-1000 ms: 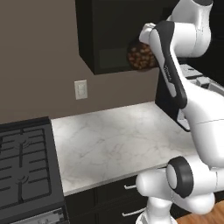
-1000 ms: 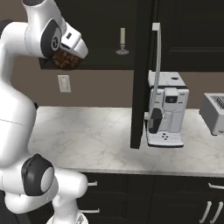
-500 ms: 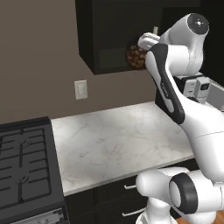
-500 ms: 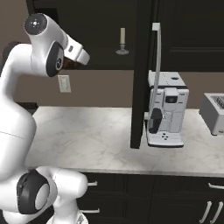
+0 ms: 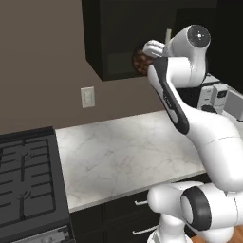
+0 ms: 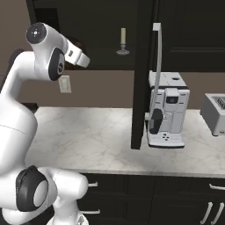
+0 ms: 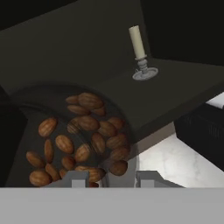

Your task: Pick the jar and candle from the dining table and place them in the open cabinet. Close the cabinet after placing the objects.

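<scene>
My gripper [image 7: 109,179] is shut on the jar [image 7: 78,140], a clear round glass full of brown nuts. In the left base view the jar [image 5: 139,62] hangs at the mouth of the open black cabinet [image 5: 111,38], held by the gripper [image 5: 148,51]. The cream candle [image 7: 139,47] stands upright on its silvery holder on the cabinet shelf [image 7: 87,74], beyond and to the right of the jar. In the right base view the candle [image 6: 123,41] is right of the gripper [image 6: 81,58], and the cabinet door [image 6: 143,74] stands open with its silver bar handle [image 6: 157,70]. The dining table is out of view.
Below the cabinet runs a marble counter [image 5: 123,152]. A coffee machine [image 6: 166,110] and a toaster [image 6: 215,112] stand on it to the right. A black stove [image 5: 26,185] lies to the left. A wall outlet [image 5: 87,97] is on the brown wall.
The arm has swung the jar further toward and into the cabinet opening. The candle has not moved.
</scene>
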Available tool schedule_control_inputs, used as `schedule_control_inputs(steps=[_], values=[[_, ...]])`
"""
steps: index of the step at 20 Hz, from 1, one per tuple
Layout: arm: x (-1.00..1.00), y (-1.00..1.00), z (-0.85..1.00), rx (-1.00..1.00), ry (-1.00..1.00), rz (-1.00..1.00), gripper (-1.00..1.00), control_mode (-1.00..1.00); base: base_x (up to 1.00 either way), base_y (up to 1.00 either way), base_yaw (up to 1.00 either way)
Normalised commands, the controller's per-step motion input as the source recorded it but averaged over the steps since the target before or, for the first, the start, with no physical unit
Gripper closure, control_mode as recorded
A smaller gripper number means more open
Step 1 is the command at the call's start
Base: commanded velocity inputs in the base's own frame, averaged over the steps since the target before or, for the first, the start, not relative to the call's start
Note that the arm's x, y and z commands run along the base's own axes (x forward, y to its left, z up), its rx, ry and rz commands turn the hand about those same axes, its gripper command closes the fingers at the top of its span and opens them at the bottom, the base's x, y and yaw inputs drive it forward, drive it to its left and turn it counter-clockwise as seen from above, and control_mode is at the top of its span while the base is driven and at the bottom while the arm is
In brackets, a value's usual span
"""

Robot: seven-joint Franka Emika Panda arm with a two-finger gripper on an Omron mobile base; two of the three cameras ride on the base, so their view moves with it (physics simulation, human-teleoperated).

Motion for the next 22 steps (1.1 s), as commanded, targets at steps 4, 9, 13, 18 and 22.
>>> schedule_control_inputs(steps=[4,9,13,18,22], values=[[0.30,0.12,0.12,0.00,0.07,-0.05,1.00,-1.00,0.00,0.00,0.00],[0.32,0.06,0.06,0.00,0.02,-0.04,1.00,-1.00,0.00,0.00,0.00],[0.35,0.07,0.05,0.00,0.00,-0.03,1.00,-1.00,0.00,0.00,0.00],[0.33,0.01,0.01,0.00,0.00,-0.01,1.00,-1.00,0.00,0.00,0.00],[0.34,0.00,0.01,0.00,0.00,0.00,1.00,-1.00,0.00,0.00,0.00]])
